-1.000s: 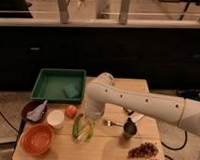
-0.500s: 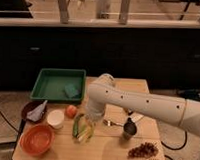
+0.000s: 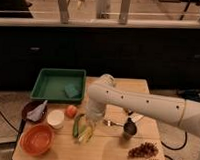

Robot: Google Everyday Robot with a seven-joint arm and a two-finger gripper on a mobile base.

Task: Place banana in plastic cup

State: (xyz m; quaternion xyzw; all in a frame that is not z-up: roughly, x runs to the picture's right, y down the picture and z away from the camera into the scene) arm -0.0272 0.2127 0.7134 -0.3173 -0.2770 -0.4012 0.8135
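Pincer [image 3: 92, 124] above curved pale banana [image 3: 85, 135].

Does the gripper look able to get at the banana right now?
Probably yes. The gripper hangs just above the banana with nothing visible between them, though the dark green vegetable lies close alongside and may crowd the grasp.

At lower centre the gripper [image 3: 91, 121] blurs into the green vegetable and banana [image 3: 84, 137], and the arm [image 3: 142, 104] is cut off at the right edge.
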